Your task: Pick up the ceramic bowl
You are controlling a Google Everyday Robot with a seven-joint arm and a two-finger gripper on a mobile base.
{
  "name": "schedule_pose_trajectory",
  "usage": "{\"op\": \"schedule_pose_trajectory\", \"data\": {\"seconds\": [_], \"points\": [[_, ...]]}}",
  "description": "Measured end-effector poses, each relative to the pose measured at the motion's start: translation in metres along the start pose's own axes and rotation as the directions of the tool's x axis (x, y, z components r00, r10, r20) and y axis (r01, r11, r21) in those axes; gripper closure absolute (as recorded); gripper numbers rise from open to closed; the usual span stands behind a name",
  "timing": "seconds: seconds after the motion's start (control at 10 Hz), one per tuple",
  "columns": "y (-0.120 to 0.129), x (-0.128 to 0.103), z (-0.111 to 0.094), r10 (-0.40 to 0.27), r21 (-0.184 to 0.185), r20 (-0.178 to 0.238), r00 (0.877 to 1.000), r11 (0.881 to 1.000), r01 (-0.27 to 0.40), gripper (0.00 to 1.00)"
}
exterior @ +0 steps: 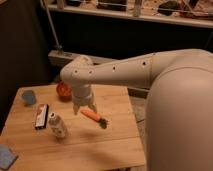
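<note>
Wooden planks make up the table (pixel 117 137) that fills the lower left of the camera view, and the robot's bulky white arm (pixel 150 70) sweeps in over it from 3 o'clock. At the arm's end the gripper (pixel 84 108) hangs over the middle of the tabletop, pointing down, its two pale fingers (pixel 76 110) spread apart with nothing between them. The ceramic bowl (pixel 61 91) – glossy red-orange and round – sits on the table's far edge at about 10 o'clock from the gripper, near it but not touched by it; the wrist housing covers the bowl's right side, so only the left part shows. Just beside the gripper at 4 o'clock lies an orange carrot-like piece (pixel 93 115) with a dark tip, angled down toward the right; whether the nearer finger touches it cannot be told. At 8 o'clock from the gripper a small white bottle (pixel 57 125) stands tilted, and just left of the bottle lies a flat black, white and red packet (pixel 41 116), its long side running toward the far edge. A small blue cup (pixel 28 97) stands near the table's 10 o'clock corner, well apart from the bowl, and a blue cloth (pixel 6 156) lies at the 7 o'clock corner, cut off by the picture's edge.
</note>
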Motion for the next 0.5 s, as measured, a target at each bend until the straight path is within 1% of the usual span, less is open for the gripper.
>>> {"op": "schedule_pose_trajectory", "data": {"seconds": [0.2,0.4,0.5], "points": [[0.001,-0.001,-0.002,0.000,-0.001,0.008,1.000,1.000,0.000,0.35],[0.006,-0.009,-0.005,-0.010,-0.007,0.040,0.999,1.000,0.010,0.35],[0.008,-0.010,-0.006,-0.014,-0.010,0.048,0.999,1.000,0.015,0.35]]}}
